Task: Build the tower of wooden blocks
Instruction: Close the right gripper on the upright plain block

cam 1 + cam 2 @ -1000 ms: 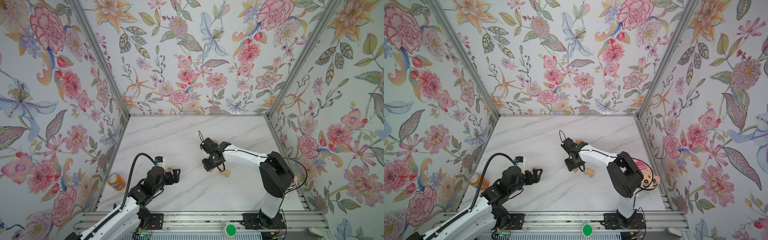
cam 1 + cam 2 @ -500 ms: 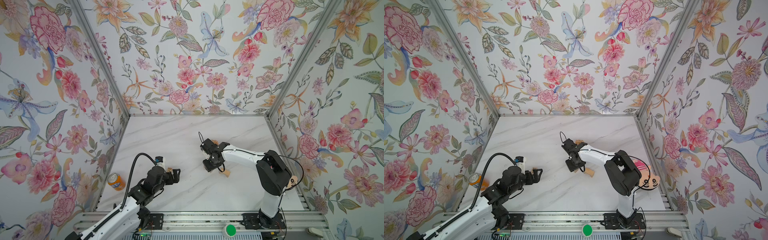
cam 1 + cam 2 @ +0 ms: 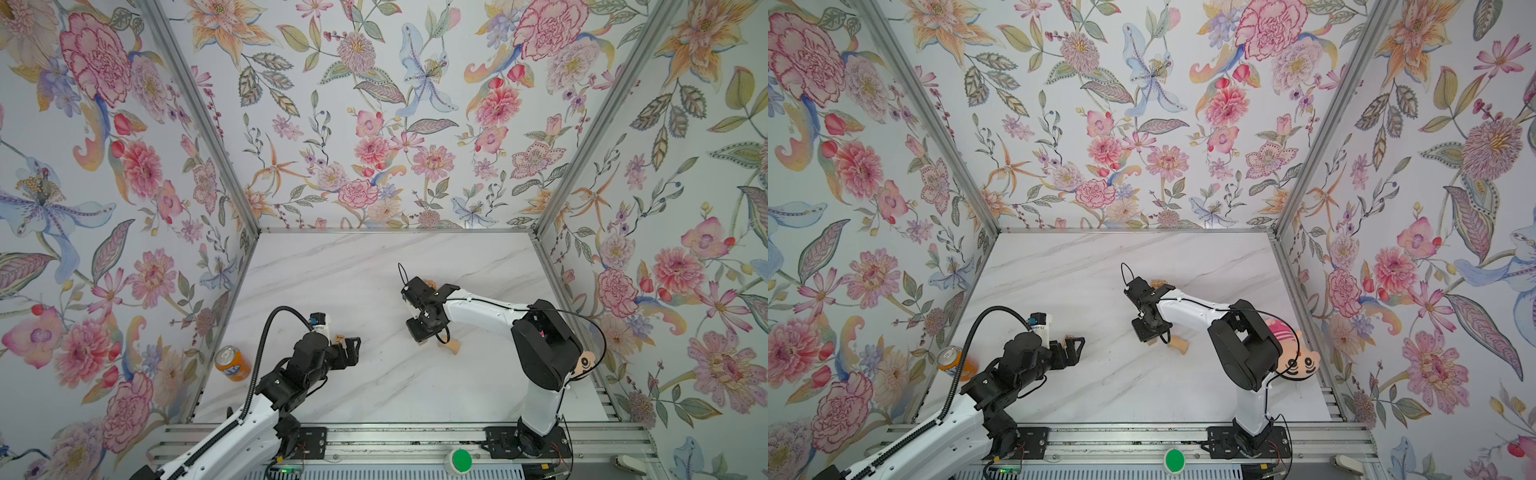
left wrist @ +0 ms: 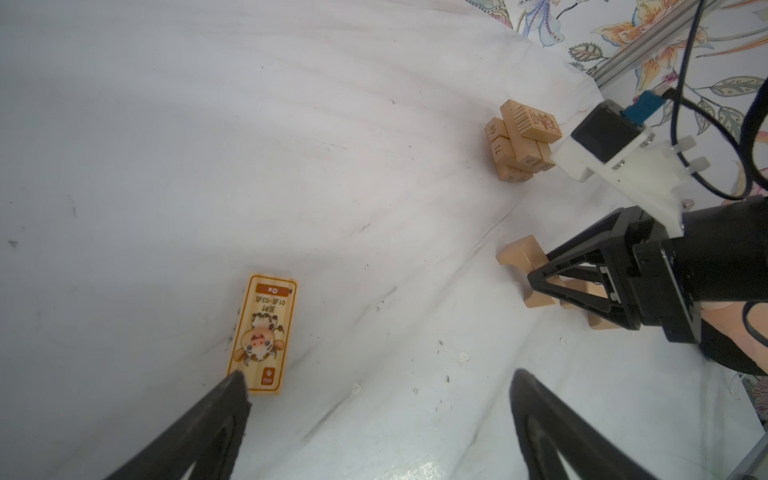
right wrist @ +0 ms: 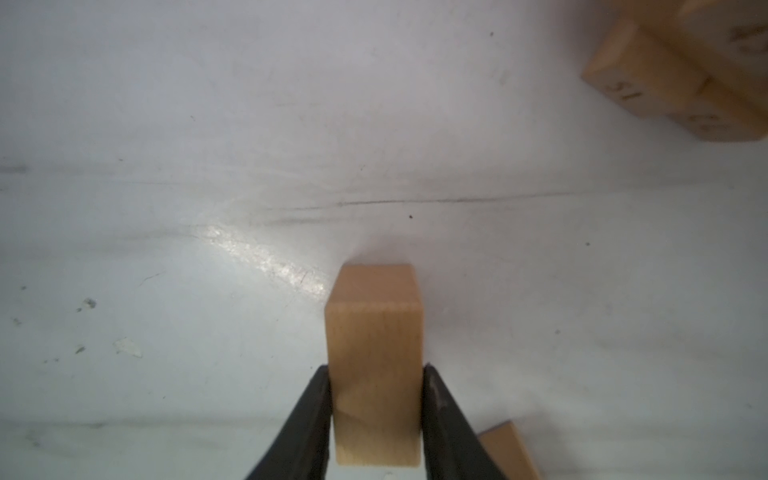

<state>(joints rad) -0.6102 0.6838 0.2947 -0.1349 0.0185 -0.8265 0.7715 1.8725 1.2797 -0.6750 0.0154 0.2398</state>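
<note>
The right gripper (image 5: 376,374) has just pinched shut on a plain light-tan wooden block (image 5: 374,332) resting on the white marble table (image 5: 166,208) near the crossed-layer tower (image 4: 519,141), ready for lifting, while the left gripper (image 4: 378,376) gapes empty.

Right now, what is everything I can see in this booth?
tower: one stack, tan wood, mid-table near the right gripper
printed block: one, tan with cartoon ox, flat by the left gripper
plain block: one, tan, in the right gripper
loose block: one, tan, table beside the right gripper
soda can: one, orange, table's left edge
plush doll: one, pink-striped, right edge behind the arm
button: one, green, front rail
table: one, white marble
walls: three, floral, around the table
left gripper: one, black, open
right gripper: one, black, shut on the plain block
</note>
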